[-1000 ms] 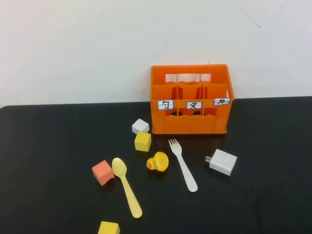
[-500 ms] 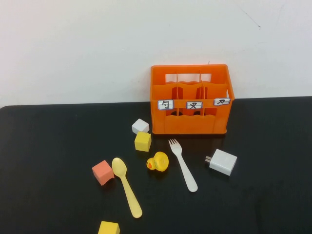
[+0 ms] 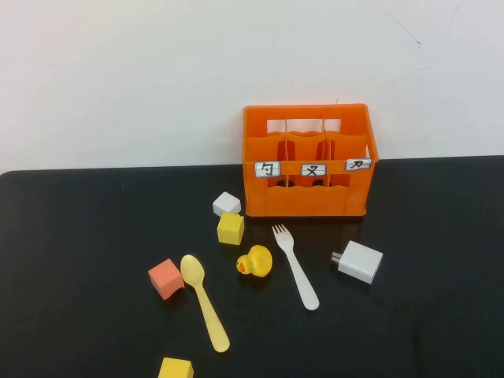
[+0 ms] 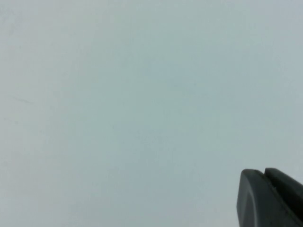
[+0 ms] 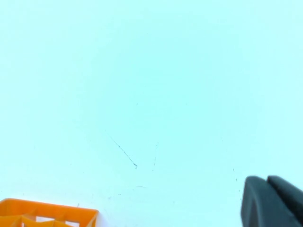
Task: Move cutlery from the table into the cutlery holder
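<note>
The pale yellow spoon (image 3: 203,302) lies on the black table (image 3: 79,236), bowl towards the back. The white fork (image 3: 295,266) lies to its right, tines towards the orange cutlery holder (image 3: 309,161), which stands at the back of the table with three white labels on its front. The holder's rim also shows in the right wrist view (image 5: 47,212). Neither arm shows in the high view. My left gripper (image 4: 262,172) faces a blank pale wall, its fingers together and empty. My right gripper (image 5: 265,178) also faces the wall, fingers together and empty, away from the holder.
A yellow rubber duck (image 3: 255,261) sits between spoon and fork. A coral block (image 3: 166,278) touches the spoon's bowl. A yellow block (image 3: 231,227) and a white block (image 3: 227,204) lie left of the holder. A white charger plug (image 3: 359,261) lies right of the fork. Another yellow block (image 3: 175,368) lies at the front edge.
</note>
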